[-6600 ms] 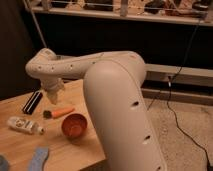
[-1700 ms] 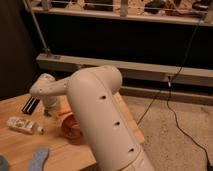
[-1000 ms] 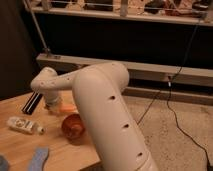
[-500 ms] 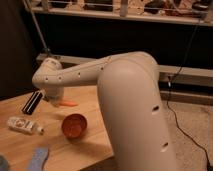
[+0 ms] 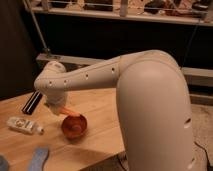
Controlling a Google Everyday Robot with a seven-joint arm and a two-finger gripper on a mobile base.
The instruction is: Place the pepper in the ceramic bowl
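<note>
The pepper (image 5: 68, 110) is an orange tapered piece that sticks out to the right from under my gripper (image 5: 56, 108). The gripper is shut on its left end and holds it off the table, just above the back rim of the ceramic bowl (image 5: 74, 126). The bowl is round, glossy and copper-red, and stands on the wooden table (image 5: 105, 117). Most of the gripper is hidden behind the white wrist of my arm (image 5: 85, 77), which reaches in from the right.
A white bottle (image 5: 22, 125) lies on its side left of the bowl. A black ribbed object (image 5: 32, 102) lies behind it. A blue flat object (image 5: 38, 159) lies at the table's front left. The table runs on in front of the bowl.
The gripper has picked the pepper up from the table behind the bowl and carried it to just over the bowl's back rim. The bowl and the bottle have not moved.
</note>
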